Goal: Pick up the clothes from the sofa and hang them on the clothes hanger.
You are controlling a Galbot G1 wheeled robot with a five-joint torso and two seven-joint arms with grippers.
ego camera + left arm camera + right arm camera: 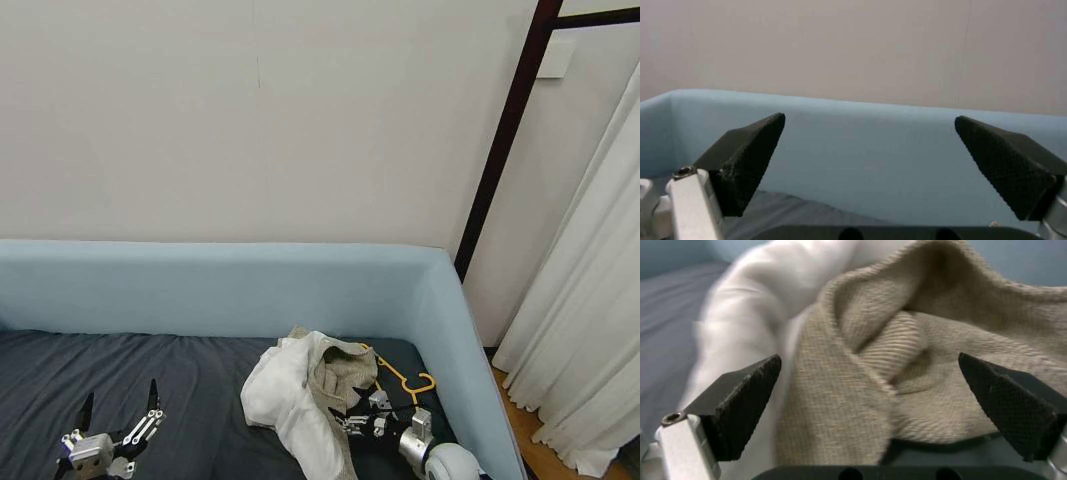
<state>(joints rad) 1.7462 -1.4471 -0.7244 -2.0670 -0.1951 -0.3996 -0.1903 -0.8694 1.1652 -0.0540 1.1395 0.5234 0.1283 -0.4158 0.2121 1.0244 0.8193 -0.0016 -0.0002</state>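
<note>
- Right tool point(868, 360): jaws spread wide and holding nothing. They sit either side of a bunched fold of the beige knit point(907, 345). I cannot tell whether the pads touch the fabric.
- Left tool point(120, 402): jaws also wide apart and empty. It hovers low over the dark seat point(180, 365), well apart from the clothes, and points at the backrest point(200, 290).
- Clothes point(300, 390): a crumpled heap at the right end of the sofa seat, near the corner. The beige knit lies over and within a white piece point(275, 385). An orange hanger point(400, 375) sticks out of the heap on the armrest side, touching it.
- Handling, as I judge it:
  - The clothes are soft, light and limp, with no stiff edge, so they will sag and drape once lifted.
  - The two pieces may come up together, or one may slide off the other.
  - The thick ribbed fold between the right jaws offers the surest bite. A raised ridge is better than flat cloth.
  - The hanger could snag and be dragged along.
- Views compared:
  - The right wrist view gives the weave and the exact fold between the jaws, which the head view hides behind the tool.
  - The head view gives the heap's outline, the hanger, both tools, and a dark frame point(500, 150) beside a curtain point(590, 330).
  - The left wrist view looks past its open jaws at the backrest and wall.
</note>
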